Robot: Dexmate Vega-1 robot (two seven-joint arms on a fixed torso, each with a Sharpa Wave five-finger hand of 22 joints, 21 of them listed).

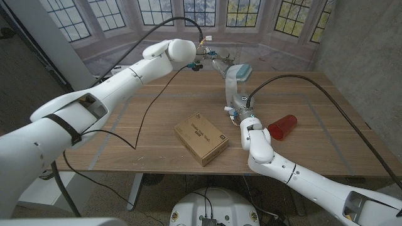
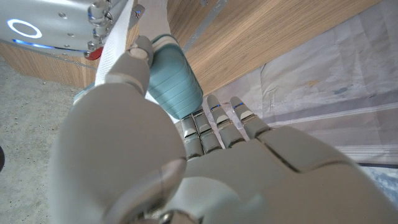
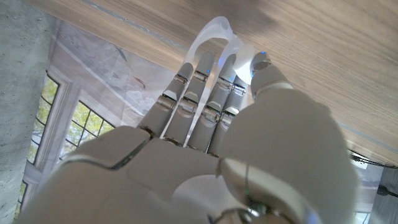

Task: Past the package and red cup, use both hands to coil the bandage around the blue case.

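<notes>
Both hands on bandage and case, mid-wrap.
Left fingers (image 2: 211, 121) grip light, rigid case (image 2: 174, 84); right fingers (image 3: 205, 93) pinch soft, limp bandage (image 1: 231, 85) stretched between them.

The place looks like a robot test room dressed as a home. A wooden table (image 1: 151, 119) stands before a printed backdrop (image 1: 182, 16) at 12 o'clock, which shows bay windows with trees. At 2 o'clock there is a bare grey wall (image 1: 361, 44). Black cables (image 1: 151, 100) hang above the table, and the floor (image 1: 113, 188) at 7 o'clock is plain grey.
</notes>
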